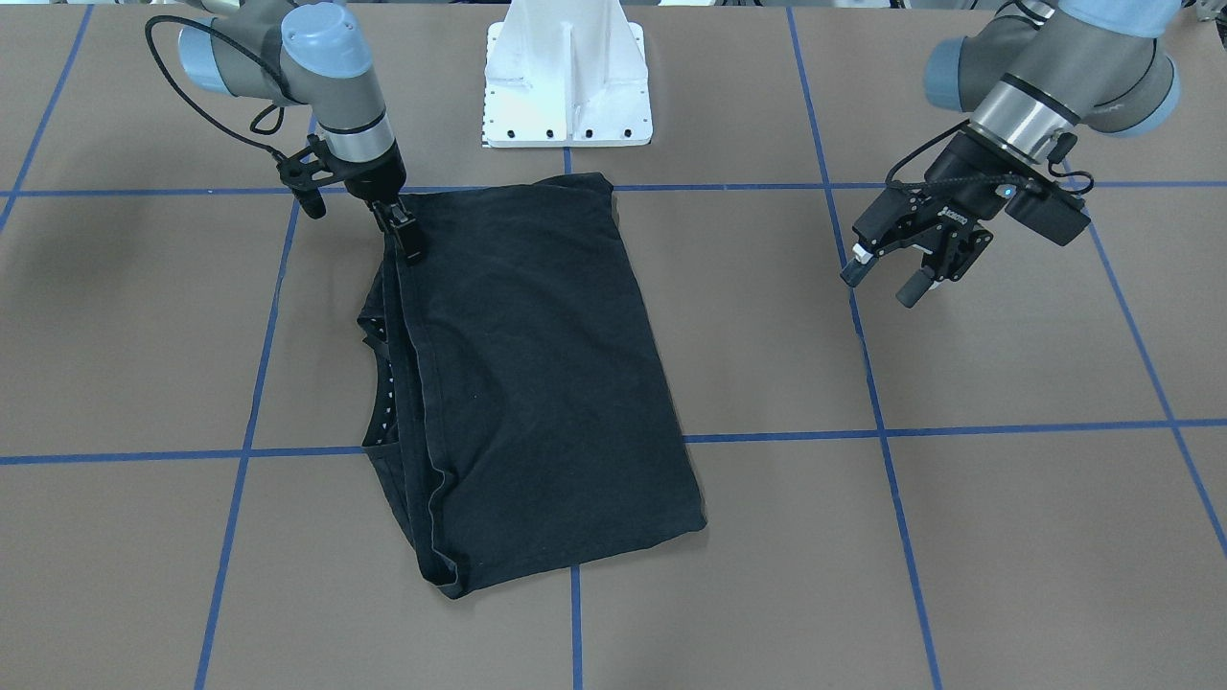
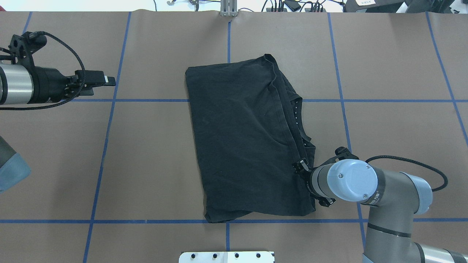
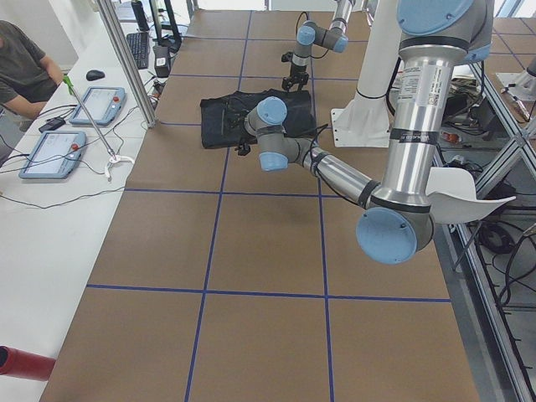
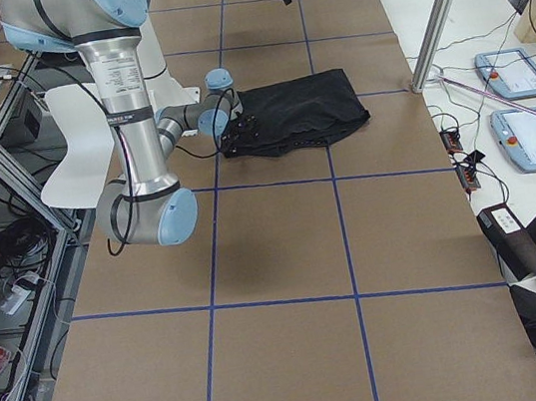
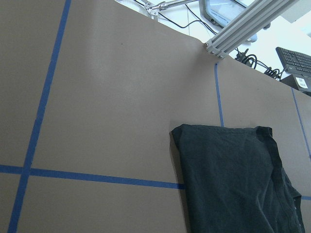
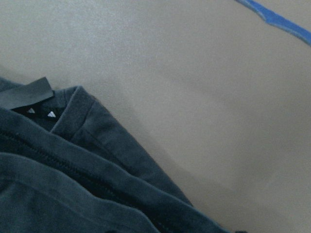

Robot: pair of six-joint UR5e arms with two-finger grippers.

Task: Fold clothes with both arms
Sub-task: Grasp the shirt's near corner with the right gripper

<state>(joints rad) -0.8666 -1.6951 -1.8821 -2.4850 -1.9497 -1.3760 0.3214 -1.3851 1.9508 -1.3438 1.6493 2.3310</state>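
The black T-shirt (image 1: 537,383) lies folded lengthwise on the brown table, plain side up, and its print is hidden. It also shows in the overhead view (image 2: 241,138) and the left wrist view (image 5: 233,179). My right gripper (image 1: 407,244) is down at the shirt's layered long edge near the robot-side corner. Its fingers are still mostly open, starting to close at the cloth, and it shows in the overhead view (image 2: 299,167). The right wrist view shows the stacked hems (image 6: 58,170) up close. My left gripper (image 1: 882,286) is open and empty, above bare table well away from the shirt, and it shows in the overhead view (image 2: 108,81).
The white bolted pedestal (image 1: 566,86) stands just behind the shirt on the robot's side. Blue tape lines grid the table (image 1: 1007,537). A slanted aluminium post (image 3: 126,67), tablets and a seated person (image 3: 25,67) are beyond the far edge.
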